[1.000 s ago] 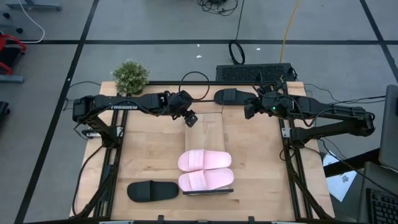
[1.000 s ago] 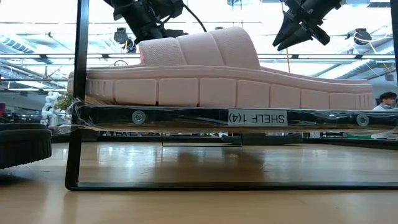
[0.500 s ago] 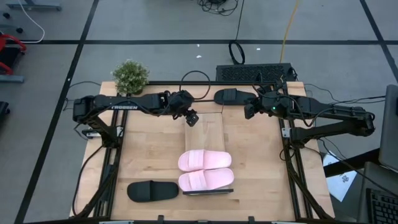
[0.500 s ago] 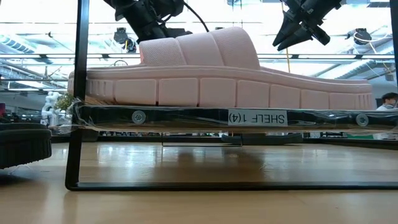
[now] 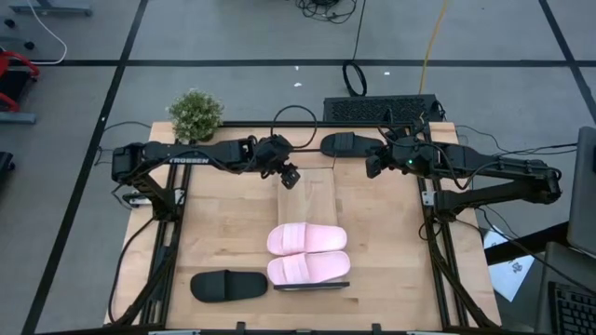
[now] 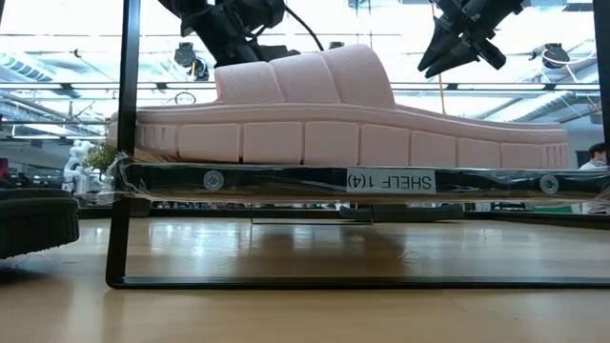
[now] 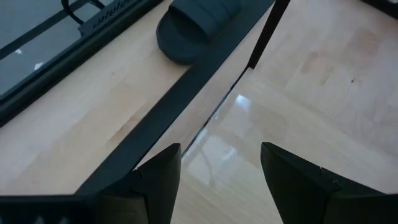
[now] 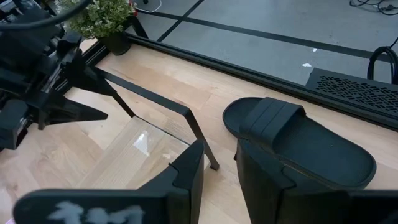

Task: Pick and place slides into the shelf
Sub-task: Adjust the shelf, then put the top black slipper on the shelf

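Two pink slides sit side by side on the shelf; black slides lie at the desk's front-left and back. Left jaws, open and empty, have edged slightly right over the shelf's back end. Right jaws, part-open and empty, remain beside the back slide.

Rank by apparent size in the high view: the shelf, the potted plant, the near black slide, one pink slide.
1. shelf
2. pink slide and near black slide: these look about alike, so no ranking between them
3. potted plant
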Tool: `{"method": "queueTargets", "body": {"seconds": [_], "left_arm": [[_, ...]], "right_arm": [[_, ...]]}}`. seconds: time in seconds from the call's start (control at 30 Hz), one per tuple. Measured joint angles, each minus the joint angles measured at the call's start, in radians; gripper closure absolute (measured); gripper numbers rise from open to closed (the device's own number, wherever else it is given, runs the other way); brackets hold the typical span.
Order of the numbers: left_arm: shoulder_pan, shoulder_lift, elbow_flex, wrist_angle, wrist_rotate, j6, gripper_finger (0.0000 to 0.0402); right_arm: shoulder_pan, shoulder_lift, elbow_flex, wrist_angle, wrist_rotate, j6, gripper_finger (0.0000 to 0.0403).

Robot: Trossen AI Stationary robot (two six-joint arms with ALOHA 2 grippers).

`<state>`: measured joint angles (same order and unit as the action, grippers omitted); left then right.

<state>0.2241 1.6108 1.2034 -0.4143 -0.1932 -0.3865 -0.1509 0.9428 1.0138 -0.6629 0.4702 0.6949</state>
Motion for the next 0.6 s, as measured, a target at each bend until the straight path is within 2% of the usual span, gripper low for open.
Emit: {"method": "queueTargets", "body": {"seconds": [0.1, 0.23, 0.33, 0.47, 0.53, 0.6], "left_arm": [[0.0, 0.0, 0.0, 0.0, 0.009, -0.015, 0.0172], [-0.002, -0.005, 0.0, -0.002, 0.076, -0.056, 0.0172], [-0.008, -0.041, 0.002, -0.016, 0.131, -0.084, 0.0172], [-0.026, -0.113, 0.04, -0.057, 0.14, -0.094, 0.0172], [-0.04, -0.15, 0.066, -0.049, 0.14, -0.094, 0.0172], [-0.057, -0.19, 0.088, -0.077, 0.134, -0.095, 0.0172]], "right_arm": [[0.0, 0.0, 0.0, 0.0, 0.0, 0.0, 0.0316], [0.0, 0.0, 0.0, -0.001, 0.0, -0.002, 0.0316], [0.0, 0.0, 0.0, -0.017, 0.003, -0.024, 0.0316], [-0.006, -0.001, -0.03, -0.034, 0.031, -0.06, 0.0316], [-0.025, 0.0, -0.068, -0.035, 0.016, -0.053, 0.0316], [-0.048, 0.0, -0.124, 0.001, -0.044, -0.043, 0.0316]]}}
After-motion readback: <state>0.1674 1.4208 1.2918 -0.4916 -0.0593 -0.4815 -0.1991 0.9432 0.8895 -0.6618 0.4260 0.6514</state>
